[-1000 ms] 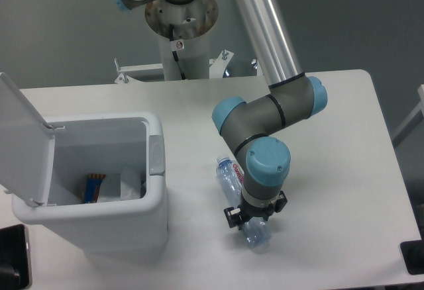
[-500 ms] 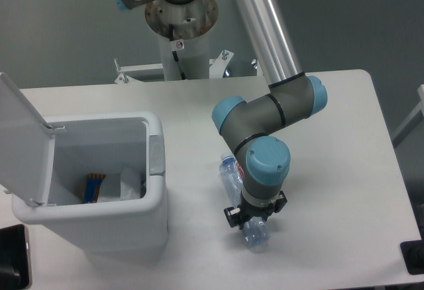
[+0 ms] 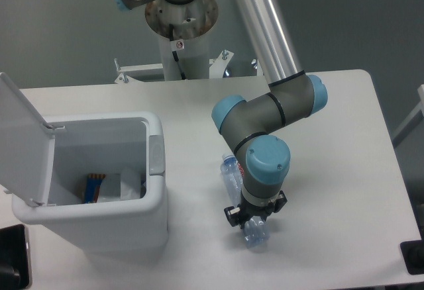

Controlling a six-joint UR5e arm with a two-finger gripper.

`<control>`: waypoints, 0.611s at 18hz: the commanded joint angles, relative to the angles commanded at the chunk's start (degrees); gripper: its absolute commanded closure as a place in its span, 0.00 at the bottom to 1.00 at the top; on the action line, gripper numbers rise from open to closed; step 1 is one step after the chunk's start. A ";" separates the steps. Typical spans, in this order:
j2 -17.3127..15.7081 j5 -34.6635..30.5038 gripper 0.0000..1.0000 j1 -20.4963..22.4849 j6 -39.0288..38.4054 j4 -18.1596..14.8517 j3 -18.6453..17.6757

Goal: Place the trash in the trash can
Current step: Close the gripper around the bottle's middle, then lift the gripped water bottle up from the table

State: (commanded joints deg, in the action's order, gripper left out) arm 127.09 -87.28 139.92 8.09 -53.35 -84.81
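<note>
The trash, a crushed clear blue-tinted bottle (image 3: 232, 175) with red lettering on its label, lies on the white table right of the trash can. My gripper (image 3: 254, 224) points straight down over the bottle's lower half. The blue-capped wrist leaves its fingers in view, about half open over the bottle. The bottle's base shows below the wrist. The white trash can (image 3: 156, 171) stands at the left with its lid (image 3: 23, 138) swung open and upright. Inside it I see crumpled white wrapping (image 3: 130, 184) and a blue-and-orange striped item (image 3: 93, 187).
The arm's base column (image 3: 182, 35) rises at the table's back edge. A black object (image 3: 412, 257) sits at the table's front right corner and another black object (image 3: 13, 263) at the front left, beside the can.
The bottle's neck end has swung slightly to the right, so it lies more in line under the wrist. The arm has barely moved.
</note>
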 joint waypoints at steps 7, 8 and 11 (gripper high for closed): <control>-2.80 0.61 0.42 0.17 5.44 -0.61 1.40; -3.25 0.88 0.42 0.44 5.97 -0.62 2.10; -3.25 1.05 0.42 0.62 6.50 -0.62 3.77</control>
State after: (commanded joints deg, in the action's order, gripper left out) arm 123.84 -86.22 140.54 14.59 -53.96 -81.04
